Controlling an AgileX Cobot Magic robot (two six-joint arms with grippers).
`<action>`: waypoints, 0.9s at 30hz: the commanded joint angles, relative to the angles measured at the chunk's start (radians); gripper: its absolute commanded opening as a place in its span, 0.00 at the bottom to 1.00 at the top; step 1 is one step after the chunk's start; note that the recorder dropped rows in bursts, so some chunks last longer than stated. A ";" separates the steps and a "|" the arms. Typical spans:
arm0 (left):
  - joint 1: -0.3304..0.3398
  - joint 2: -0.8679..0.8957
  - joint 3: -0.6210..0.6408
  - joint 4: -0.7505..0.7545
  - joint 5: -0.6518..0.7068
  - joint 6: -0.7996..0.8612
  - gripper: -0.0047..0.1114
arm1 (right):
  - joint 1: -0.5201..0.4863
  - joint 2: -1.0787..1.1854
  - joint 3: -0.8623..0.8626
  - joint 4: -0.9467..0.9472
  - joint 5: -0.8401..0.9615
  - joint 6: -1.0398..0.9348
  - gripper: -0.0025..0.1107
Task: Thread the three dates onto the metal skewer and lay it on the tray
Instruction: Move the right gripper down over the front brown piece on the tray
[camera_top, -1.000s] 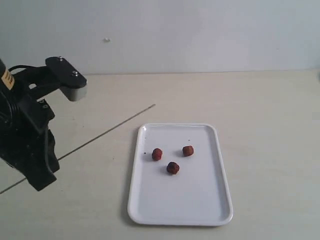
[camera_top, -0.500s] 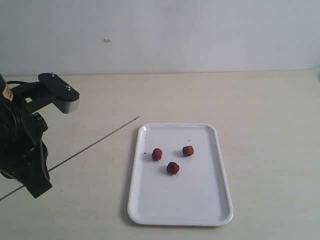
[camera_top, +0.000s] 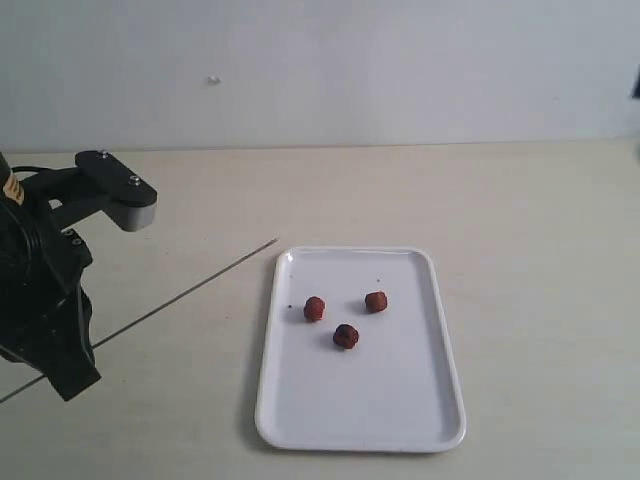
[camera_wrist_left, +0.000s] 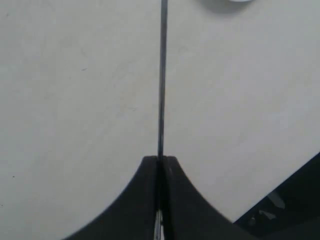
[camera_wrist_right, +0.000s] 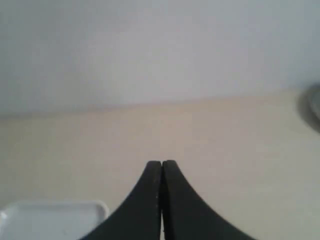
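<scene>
The metal skewer (camera_top: 180, 290) is clamped in the closed left jaws. Its tip has been lowered and drawn back, now just left of the tray (camera_top: 400, 420), where the three dates (camera_top: 346, 336) lie unthreaded. The right jaws are closed, empty.

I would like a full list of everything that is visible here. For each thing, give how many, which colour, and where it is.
dates: three, reddish-brown, loose on the tray, in its far half, apart from one another
tray: one, white, on the table near the middle
metal skewer: one, grey, slanting above the table left of the tray, tip near the tray's far left corner
table: one, pale beige, under everything
wall: one, pale grey, behind the table
left gripper: one, black, at the left, shut on the metal skewer
right gripper: one, black, shut, holding nothing
</scene>
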 joint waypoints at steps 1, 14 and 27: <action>0.002 0.000 0.001 -0.005 0.010 -0.014 0.04 | 0.097 0.261 -0.178 0.130 0.319 -0.264 0.02; 0.002 0.000 0.001 -0.005 0.051 -0.042 0.04 | 0.239 0.797 -0.499 0.510 0.629 -0.424 0.02; 0.002 0.000 0.001 -0.004 0.051 -0.089 0.04 | 0.239 0.948 -0.572 0.802 0.441 -0.556 0.31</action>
